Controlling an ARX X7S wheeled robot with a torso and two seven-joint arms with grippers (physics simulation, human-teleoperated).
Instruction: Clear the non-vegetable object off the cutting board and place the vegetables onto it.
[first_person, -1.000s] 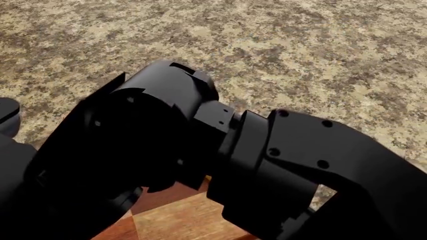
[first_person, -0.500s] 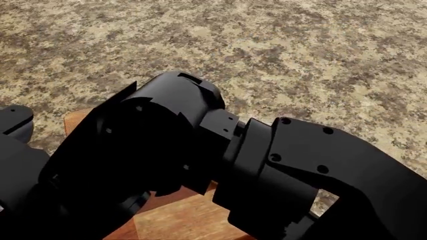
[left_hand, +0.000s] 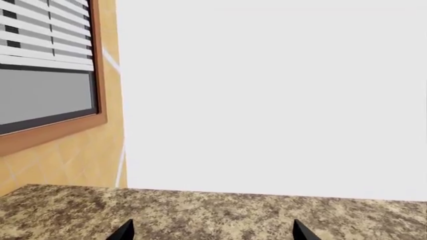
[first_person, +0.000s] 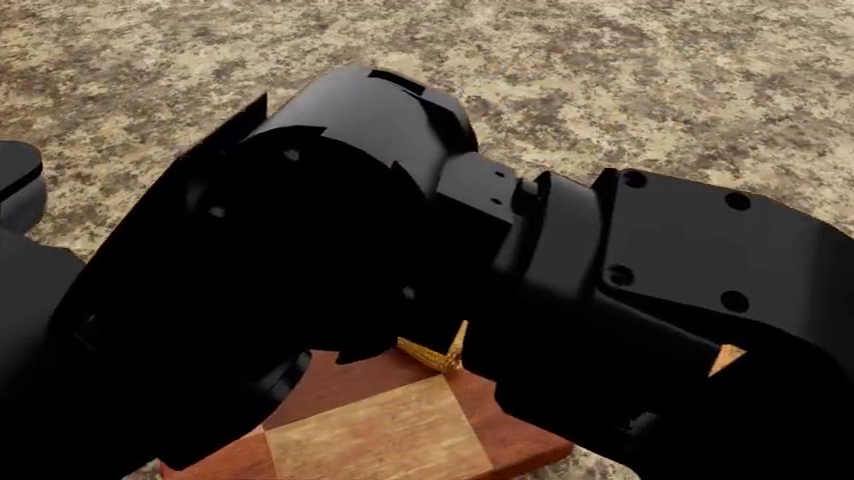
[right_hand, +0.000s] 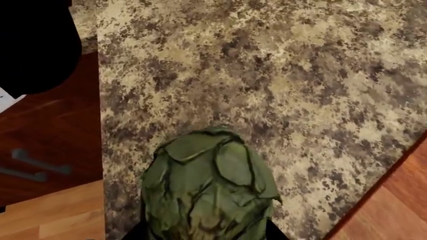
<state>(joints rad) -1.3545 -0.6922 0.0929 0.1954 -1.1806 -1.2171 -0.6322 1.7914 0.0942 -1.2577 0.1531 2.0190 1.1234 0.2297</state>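
- Gripping the artichoke (right_hand: 208, 187), the right end effector (right_hand: 203, 231) hangs above the speckled table (right_hand: 300, 75).
- The cutting board (first_person: 387, 430) lies just beside, its corner (right_hand: 393, 200) near; corn cob (first_person: 430, 353) already there.
- Left end effector (left_hand: 212, 232) is spread, empty, facing away.

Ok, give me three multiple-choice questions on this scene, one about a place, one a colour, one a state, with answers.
1. Where is the artichoke?
A. on a window sill
B. between the fingers of the right hand
C. in a drawer

2. What colours is the cutting board?
A. tan and reddish-brown
B. plain white
C. grey and blue

3. How is the left hand?
A. shut on corn
B. shut on a carrot
C. open, holding nothing

Answers:
1. B, the right wrist view shows it gripped above the counter.
2. A, the head view shows a tan block among reddish-brown ones.
3. C, its fingertips stand apart with only counter between.
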